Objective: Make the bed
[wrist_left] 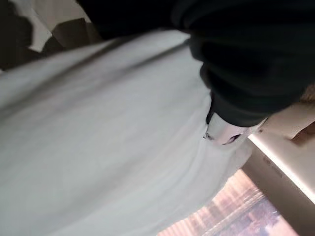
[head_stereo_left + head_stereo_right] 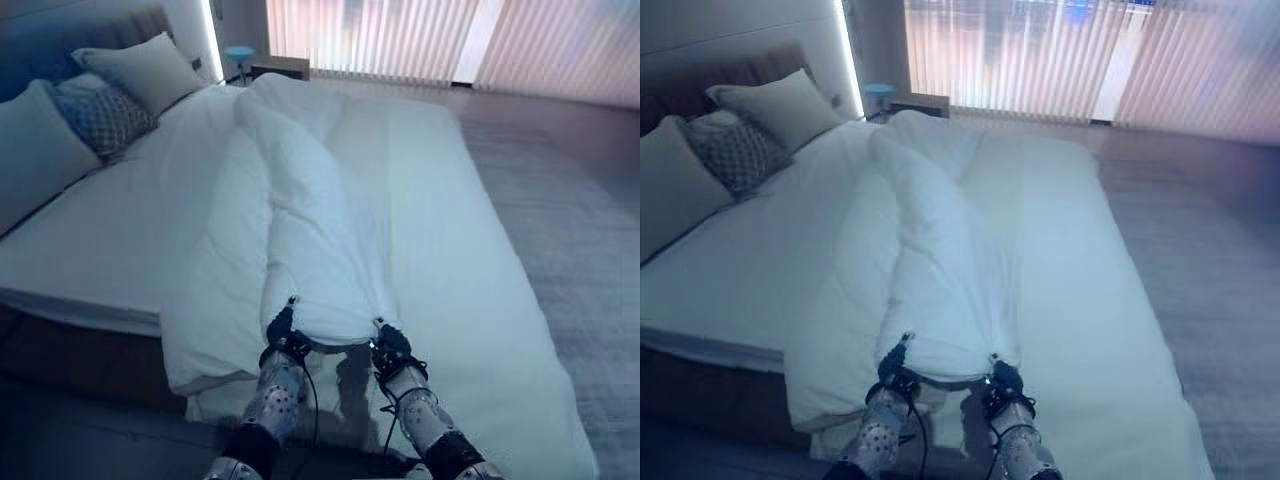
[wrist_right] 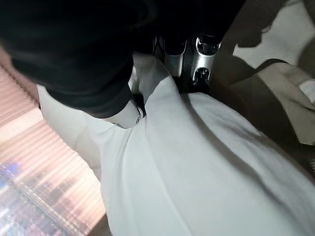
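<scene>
Left eye view looks across the width of a bed (image 2: 90,250) whose white duvet (image 2: 320,230) is bunched into a long, thick ridge running from the near side toward the far side. The ridge is rumpled and folded over on itself, highest along the middle, while flatter duvet spreads to the robot's right and drapes over the near corner. On the robot's left the bare white sheet lies smooth.

Both hands grip the near edge of the ridge. The left hand (image 2: 281,329) has its fingers curled into the fabric at one end of the raised hem, and the right hand (image 2: 392,343) does the same just beside it at the other end, with the cloth bulging between them. In the right wrist view silver fingers (image 3: 201,66) press into the white cloth, pinching a fold; in the left wrist view the dark cover hides nearly all of the hand, and one pale fingertip (image 1: 222,133) shows against the duvet.

At the head of the bed stand a plain pillow (image 2: 140,68), a patterned cushion (image 2: 105,118) and a larger pillow (image 2: 30,150) cut off by the picture's edge. Vertical blinds (image 2: 450,40) glow behind the bed, and a small nightstand (image 2: 282,68) stands beside the far corner, hard to make out. The duvet's underside and far end are hidden by its own folds.
</scene>
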Controlling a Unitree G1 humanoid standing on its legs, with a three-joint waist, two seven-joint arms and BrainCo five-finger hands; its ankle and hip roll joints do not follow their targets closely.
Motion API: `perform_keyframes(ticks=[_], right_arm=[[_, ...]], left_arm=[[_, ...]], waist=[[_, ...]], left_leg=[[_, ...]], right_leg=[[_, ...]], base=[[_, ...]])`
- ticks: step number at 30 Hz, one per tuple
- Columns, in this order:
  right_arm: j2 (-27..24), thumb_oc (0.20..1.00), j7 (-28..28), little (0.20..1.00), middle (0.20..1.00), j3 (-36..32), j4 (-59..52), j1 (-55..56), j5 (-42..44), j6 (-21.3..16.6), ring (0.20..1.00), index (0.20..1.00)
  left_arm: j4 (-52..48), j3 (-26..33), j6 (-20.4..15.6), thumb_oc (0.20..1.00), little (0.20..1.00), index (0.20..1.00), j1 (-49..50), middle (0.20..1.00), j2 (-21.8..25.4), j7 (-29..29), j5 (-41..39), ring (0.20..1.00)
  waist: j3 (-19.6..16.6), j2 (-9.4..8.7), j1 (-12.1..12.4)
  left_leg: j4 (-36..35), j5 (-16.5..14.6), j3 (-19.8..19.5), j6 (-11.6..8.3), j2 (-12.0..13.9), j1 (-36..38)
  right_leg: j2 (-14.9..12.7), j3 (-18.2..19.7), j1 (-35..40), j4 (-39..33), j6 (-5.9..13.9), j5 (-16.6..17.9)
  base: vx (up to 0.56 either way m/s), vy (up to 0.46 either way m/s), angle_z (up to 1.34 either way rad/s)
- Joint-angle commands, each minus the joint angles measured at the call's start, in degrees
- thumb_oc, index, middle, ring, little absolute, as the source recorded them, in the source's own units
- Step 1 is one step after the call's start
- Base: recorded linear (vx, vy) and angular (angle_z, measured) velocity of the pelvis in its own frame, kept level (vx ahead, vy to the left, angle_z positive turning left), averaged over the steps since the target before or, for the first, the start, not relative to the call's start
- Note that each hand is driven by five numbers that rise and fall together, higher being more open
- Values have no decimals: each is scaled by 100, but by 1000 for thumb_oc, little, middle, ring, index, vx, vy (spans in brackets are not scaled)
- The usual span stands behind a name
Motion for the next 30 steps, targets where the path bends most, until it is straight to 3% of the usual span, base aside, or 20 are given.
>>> perform_keyframes(ticks=[1, 3, 4, 5, 6, 7, 9, 10, 11, 13, 14, 15, 17, 19, 21, 23, 26, 27, 29, 30], right_arm=[[-524, 200, -136, 200, 200, -501, -37, 100, 159, -581, 200, 200], [-509, 200, -167, 200, 200, -429, -94, 120, 163, -596, 200, 200], [-509, 200, -168, 200, 200, -429, -94, 121, 163, -596, 200, 200], [-588, 200, -259, 200, 200, -448, -243, 138, 107, -646, 200, 200], [-589, 200, -260, 200, 200, -451, -243, 134, 107, -646, 200, 200], [-748, 200, -303, 200, 200, -443, -245, 32, 159, -752, 200, 200], [-858, 200, -313, 200, 200, -490, -234, -3, 82, -754, 200, 200], [-940, 200, -344, 200, 200, -518, -236, -26, 28, -757, 200, 200], [-1006, 200, -362, 200, 200, -582, -332, -21, -11, -759, 200, 200], [-1003, 200, -337, 200, 200, -593, -343, 9, -25, -726, 200, 200], [-1022, 200, -303, 200, 200, -588, -292, 16, -55, -694, 200, 200], [-1021, 200, -302, 200, 200, -588, -290, 13, -55, -694, 200, 200], [-1040, 200, -265, 200, 200, -497, -183, -83, -95, -624, 200, 200], [-1065, 200, -242, 200, 200, -461, -190, -121, -84, -566, 200, 200], [-1111, 200, -266, 200, 200, -468, -234, -139, -107, -532, 200, 200], [-1201, 200, -286, 200, 200, -491, -251, -184, -95, -495, 200, 200], [-1190, 200, -273, 200, 200, -482, -274, -334, -93, -469, 200, 200], [-1170, 200, -224, 200, 200, -440, -240, -373, -166, -363, 200, 200], [-1093, 200, -226, 200, 200, -459, -258, -328, -273, -313, 200, 200], [-1089, 200, -227, 200, 200, -461, -258, -329, -274, -312, 200, 200]], left_arm=[[-802, 861, -636, 200, 200, 200, 67, 200, 966, 72, 307, 200], [-788, 876, -583, 200, 200, 200, 91, 200, 993, 131, 363, 200], [-788, 876, -583, 200, 200, 200, 92, 200, 993, 132, 363, 200], [-807, 852, -577, 200, 200, 200, 26, 200, 1004, 171, 457, 200], [-802, 850, -579, 200, 200, 200, 20, 200, 1004, 169, 455, 200], [-765, 743, -549, 200, 200, 200, -142, 200, 1011, 98, 581, 200], [-770, 723, -559, 200, 200, 200, -205, 200, 1006, 76, 602, 200], [-778, 700, -578, 200, 200, 200, -253, 200, 987, 54, 632, 200], [-839, 710, -587, 200, 200, 200, -294, 200, 997, 43, 689, 200], [-852, 734, -579, 200, 200, 200, -272, 200, 1003, 45, 727, 200], [-870, 775, -584, 200, 200, 200, -267, 200, 1047, 57, 810, 200], [-870, 776, -584, 200, 200, 200, -269, 200, 1048, 57, 810, 200], [-852, 849, -625, 200, 200, 200, -303, 200, 1086, 132, 764, 200], [-835, 886, -664, 200, 200, 200, -333, 200, 1105, 164, 730, 200], [-794, 869, -698, 200, 200, 200, -417, 200, 1117, 207, 689, 200], [-773, 850, -701, 200, 200, 200, -473, 200, 1157, 199, 674, 200], [-737, 874, -761, 200, 200, 200, -591, 200, 1215, 190, 631, 200], [-721, 873, -759, 200, 200, 200, -600, 200, 1222, 140, 564, 200], [-622, 774, -741, 200, 200, 200, -693, 200, 1317, 114, 621, 200], [-618, 771, -743, 200, 200, 200, -697, 200, 1321, 113, 620, 200]], waist=[[-317, -71, 258], [-381, -184, 342], [-385, -183, 343], [-368, -187, 360], [-376, -185, 367], [-329, -39, 243], [-261, 52, 179], [-155, 90, 133], [-60, 49, 25], [-97, 12, -13], [-172, -85, -91], [-182, -83, -103], [-285, -108, -103], [-392, -58, -151], [-440, 35, -217], [-435, 147, -252], [-428, 218, -192], [-431, 161, -195], [-361, 31, -190], [-369, 17, -171]], left_leg=[[-1012, 518, -537, -279, -443, 149], [-972, 675, -531, -277, -624, -40], [-971, 674, -530, -277, -622, -44], [-962, 1002, -630, -380, -781, -409], [-964, 1006, -626, -385, -774, -418], [-873, 1288, -706, -609, -925, -819], [-733, 1403, -644, -731, -946, -1034], [-478, 1416, -558, -853, -950, -1217], [-41, 1130, -342, -769, -766, -1226], [20, 911, -343, -612, -681, -1082], [174, 494, -563, -460, -500, -816], [176, 504, -573, -461, -500, -836], [180, 286, -975, -485, 47, -342], [-26, 467, -1166, -548, 532, -159], [-233, 949, -1205, -714, 1131, -115], [-419, 1209, -1298, -913, 1416, -46], [-147, 897, -1738, -1092, 1219, -88], [119, 75, -1635, -1033, 904, -103], [346, -326, -1331, -860, 537, -159], [369, -338, -1310, -850, 522, -177]], right_leg=[[985, 253, 974, -939, -270, -102], [1460, 658, 1307, -1168, -426, -352], [1462, 659, 1305, -1171, -426, -348], [1811, 1301, 1460, -1728, -734, -570], [1818, 1308, 1467, -1767, -739, -545], [2003, 1649, 1555, -2028, -919, -556], [1986, 1601, 1597, -2205, -979, -486], [1892, 1524, 1588, -2265, -973, -421], [1636, 1422, 1507, -2460, -856, -181], [1510, 1336, 1477, -2545, -783, -80], [1237, 1185, 1425, -2665, -658, 61], [1240, 1174, 1412, -2670, -659, 71], [939, 1102, 1356, -2715, -533, 109], [739, 1110, 1295, -2680, -459, 97], [485, 1042, 1311, -2596, -343, 64], [276, 1042, 1376, -2504, -220, 35], [-31, 1179, 1340, -2460, -74, 207], [-432, 1202, 1328, -2526, 67, 620], [-864, 1192, 1138, -2612, 118, 1480], [-879, 1217, 1116, -2619, 127, 1493]], base=[[-259, 182, -5], [-260, 161, -9], [-324, 139, 6], [-234, 92, 19], [-436, 237, 52], [-202, 141, 55], [-261, 197, 111], [-443, 344, 124], [-350, 263, 77], [-201, 235, 37], [-134, 225, 9], [-140, 342, -21], [-44, 356, -22], [29, 399, 7], [50, 542, 19], [65, 593, 38], [50, 568, 23], [44, 662, 9], [-5, 648, 8], [-82, 431, -13]])
